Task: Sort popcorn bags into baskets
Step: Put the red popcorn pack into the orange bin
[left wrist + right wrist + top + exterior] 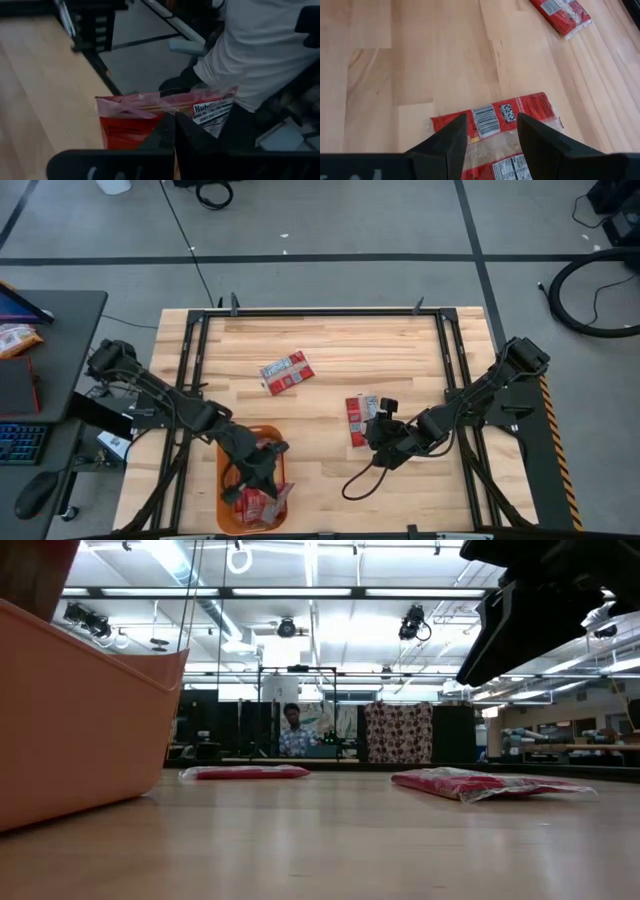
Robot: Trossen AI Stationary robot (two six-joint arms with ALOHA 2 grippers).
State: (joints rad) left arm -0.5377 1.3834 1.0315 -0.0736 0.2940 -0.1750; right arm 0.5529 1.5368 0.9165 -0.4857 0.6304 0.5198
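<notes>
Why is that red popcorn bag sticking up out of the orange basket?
The left gripper is shut on a popcorn bag, held upright over the orange basket. It isn't lying flat yet. Two other bags lie flat; nothing looks spilled.

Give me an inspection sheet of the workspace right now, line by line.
Surface: wooden table.
Job's things: orange basket at the near left, packets inside; one popcorn bag mid-table; another bag beside the right gripper.
Clutter: nothing seen.
Grippers: left gripper over the basket, shut on a red bag; right gripper open over the bag.
Cables: black loop on the table by the right arm.
Surroundings: keyboard and mouse on the left desk; a person beyond the table.
</notes>
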